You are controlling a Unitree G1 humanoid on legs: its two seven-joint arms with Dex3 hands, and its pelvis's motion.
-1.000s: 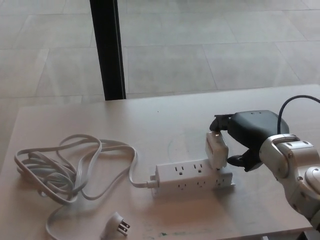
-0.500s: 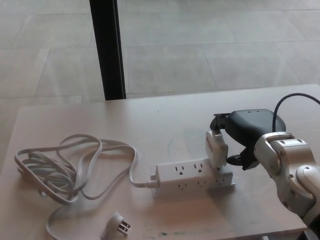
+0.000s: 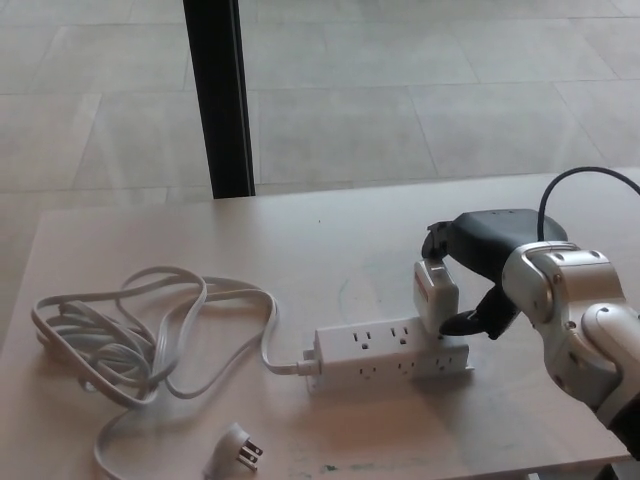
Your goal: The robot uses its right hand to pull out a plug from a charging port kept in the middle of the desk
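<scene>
The right hand [image 3: 478, 268] pinches the white charger plug [image 3: 435, 294] between a finger at its upper back and a thumb low on its front, at the right end of the white power strip [image 3: 390, 352], which lies near the middle of the desk [image 3: 330, 235]. Whether the plug's prongs are clear of the socket cannot be told.

The main risk is that the strip is light and nothing pins it down; a tight plug could drag the whole strip up or along the desk instead of coming free. A slanted pull could jam the prongs, and the smooth casing could slip from the 2-point pinch.

The left hand is not in view. The strip's cord [image 3: 150, 325] lies coiled on the left, ending in its own loose wall plug [image 3: 232, 452] near the front edge. Nothing blocks an upward pull.
</scene>
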